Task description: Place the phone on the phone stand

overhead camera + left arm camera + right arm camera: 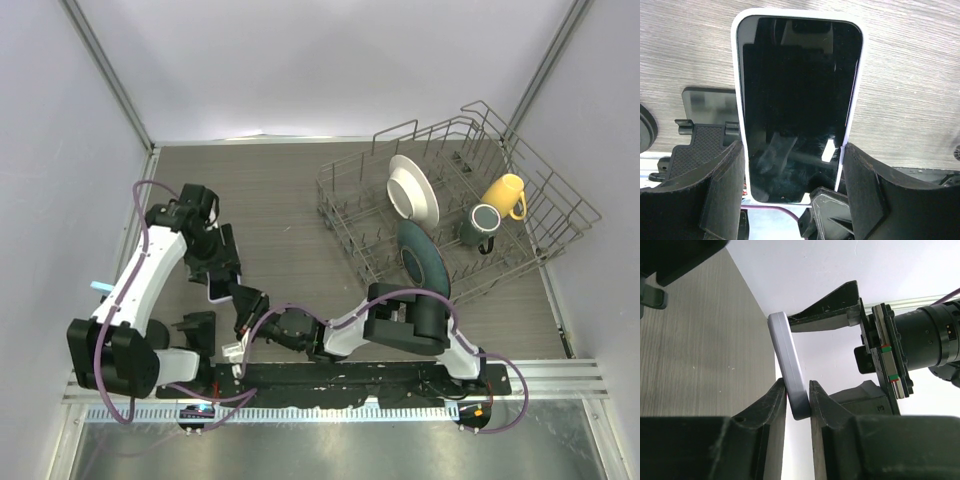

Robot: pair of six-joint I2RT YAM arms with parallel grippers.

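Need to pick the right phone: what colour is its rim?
The phone has a pale bluish-white rim; clearest in the left wrist view.

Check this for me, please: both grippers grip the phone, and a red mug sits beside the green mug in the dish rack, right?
Nearly. In the top external view, the neighbour of the green mug is a yellow mug, not a red one. Otherwise yes: the left gripper and the right gripper both grip the phone, and the mugs sit in the dish rack.
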